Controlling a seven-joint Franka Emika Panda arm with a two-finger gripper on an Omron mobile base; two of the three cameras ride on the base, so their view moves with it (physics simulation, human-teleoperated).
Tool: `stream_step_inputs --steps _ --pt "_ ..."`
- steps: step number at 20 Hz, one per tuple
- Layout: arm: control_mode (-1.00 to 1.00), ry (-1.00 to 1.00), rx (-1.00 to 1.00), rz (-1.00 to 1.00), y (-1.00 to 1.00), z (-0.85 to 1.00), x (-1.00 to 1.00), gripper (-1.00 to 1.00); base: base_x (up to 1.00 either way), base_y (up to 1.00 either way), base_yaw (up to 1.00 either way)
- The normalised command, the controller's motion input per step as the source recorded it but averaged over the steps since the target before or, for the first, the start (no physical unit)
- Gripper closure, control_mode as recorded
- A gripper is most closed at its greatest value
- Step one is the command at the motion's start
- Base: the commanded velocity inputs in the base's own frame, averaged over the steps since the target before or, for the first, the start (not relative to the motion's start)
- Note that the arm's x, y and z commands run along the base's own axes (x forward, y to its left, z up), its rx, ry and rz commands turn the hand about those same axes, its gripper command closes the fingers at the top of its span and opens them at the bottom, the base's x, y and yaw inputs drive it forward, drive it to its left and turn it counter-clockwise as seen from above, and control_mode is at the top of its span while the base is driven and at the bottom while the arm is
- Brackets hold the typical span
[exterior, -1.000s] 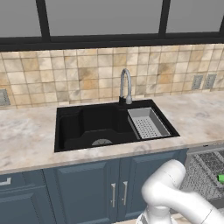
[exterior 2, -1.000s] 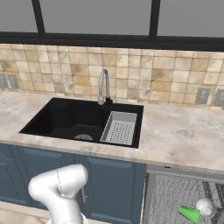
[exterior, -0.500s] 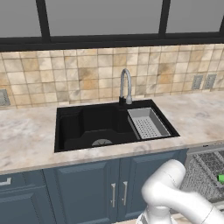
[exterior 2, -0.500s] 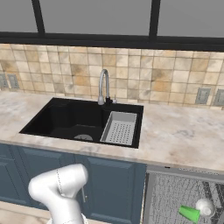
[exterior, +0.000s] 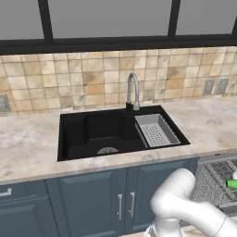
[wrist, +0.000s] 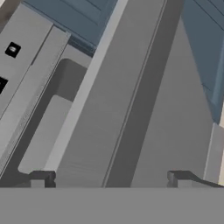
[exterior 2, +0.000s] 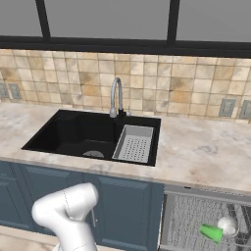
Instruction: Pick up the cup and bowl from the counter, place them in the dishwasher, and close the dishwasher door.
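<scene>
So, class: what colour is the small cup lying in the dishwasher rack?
Bright green cup, clearest in the right base view.

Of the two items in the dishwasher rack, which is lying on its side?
The green cup, tipped over beside the pale round bowl.

Dishwasher (exterior 2: 206, 220) cut off by the bottom and right edges of the right base view — rack only partly visible; in the left base view just its left portion shows. Cup (exterior 2: 212, 232) lies on its side in the rack, the bowl (exterior 2: 227, 225) just beside it, bowl too small to read its rim. In the left base view the cup (exterior: 232, 183) is cut by the right edge — only a green sliver.
</scene>
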Motion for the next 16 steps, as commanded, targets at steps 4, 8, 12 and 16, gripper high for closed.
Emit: stream_step_inputs --steps 4,8,12,16 --pt "-1.0 -0.15 0.0 0.03 0.0 -0.67 0.73 -1.0 0.0 0.0 0.0" --pt "-1.0 -0.16 0.0 0.03 0.0 -0.74 0.71 -1.0 0.0 0.0 0.0" --pt "-1.0 -0.17 0.0 0.03 0.0 -0.77 0.67 -1.0 0.0 0.0 0.0" --pt "-1.0 -0.2 0.0 0.03 0.0 -0.81 0.57 -1.0 0.0 0.0 0.0"
